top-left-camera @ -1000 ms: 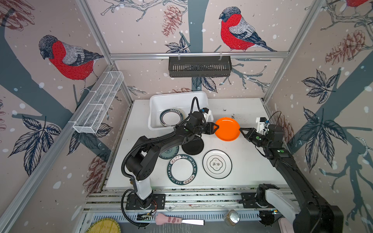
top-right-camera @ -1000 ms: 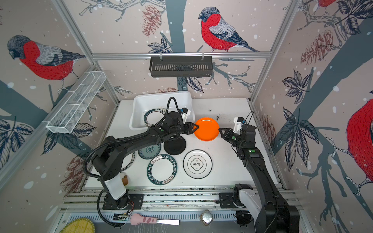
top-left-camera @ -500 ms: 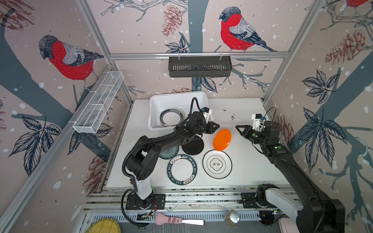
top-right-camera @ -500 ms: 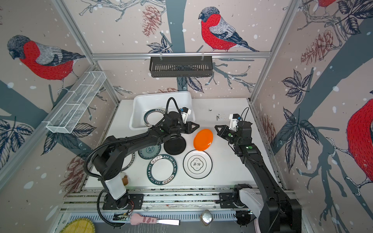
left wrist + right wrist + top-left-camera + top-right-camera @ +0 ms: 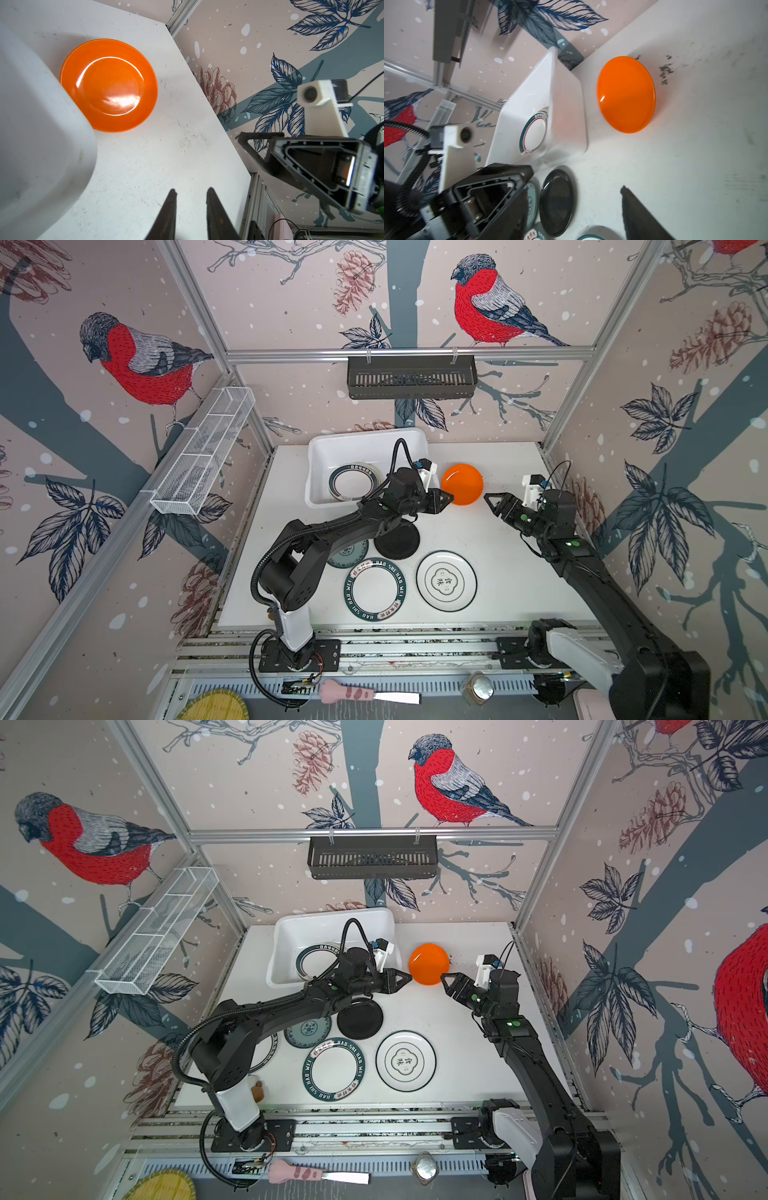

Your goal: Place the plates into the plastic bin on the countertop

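Orange plate (image 5: 462, 484) lies on the counter (image 5: 498, 539) just beside the bin (image 5: 365, 438), between both arms. Left fingers (image 5: 170, 207), narrowly parted and empty, look nearer; right fingers (image 5: 639, 212) stand wide, empty.

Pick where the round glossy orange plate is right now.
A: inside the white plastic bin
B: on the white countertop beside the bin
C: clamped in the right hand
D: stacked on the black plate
B: the round glossy orange plate lies on the white countertop, right beside the white plastic bin, with nothing gripping it.
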Controlling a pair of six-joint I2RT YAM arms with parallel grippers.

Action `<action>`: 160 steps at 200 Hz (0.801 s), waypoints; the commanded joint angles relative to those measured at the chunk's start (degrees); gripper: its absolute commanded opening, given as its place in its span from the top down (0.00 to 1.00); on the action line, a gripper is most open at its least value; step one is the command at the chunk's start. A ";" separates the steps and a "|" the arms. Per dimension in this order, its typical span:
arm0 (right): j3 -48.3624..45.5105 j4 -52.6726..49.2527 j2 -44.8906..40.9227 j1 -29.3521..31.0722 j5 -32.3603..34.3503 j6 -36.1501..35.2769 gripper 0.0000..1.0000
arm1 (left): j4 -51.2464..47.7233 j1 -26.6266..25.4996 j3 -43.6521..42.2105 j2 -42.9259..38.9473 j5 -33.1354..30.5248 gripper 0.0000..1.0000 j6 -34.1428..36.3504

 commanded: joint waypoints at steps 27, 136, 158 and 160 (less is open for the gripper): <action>3.18 2.23 16.49 -5.43 3.59 -1.80 0.23 | -1.63 0.09 1.71 -3.12 -1.77 0.44 3.81; 24.69 12.80 50.87 -3.97 2.38 -1.72 0.21 | -6.07 3.74 -9.26 -21.57 -12.89 0.03 12.17; 29.92 9.73 54.20 -2.92 3.98 -3.22 0.20 | -5.55 4.88 -12.09 -24.34 -14.52 0.03 12.12; 30.35 9.42 54.47 -2.69 4.31 -3.39 0.20 | -5.49 4.97 -12.29 -24.53 -14.61 0.03 12.13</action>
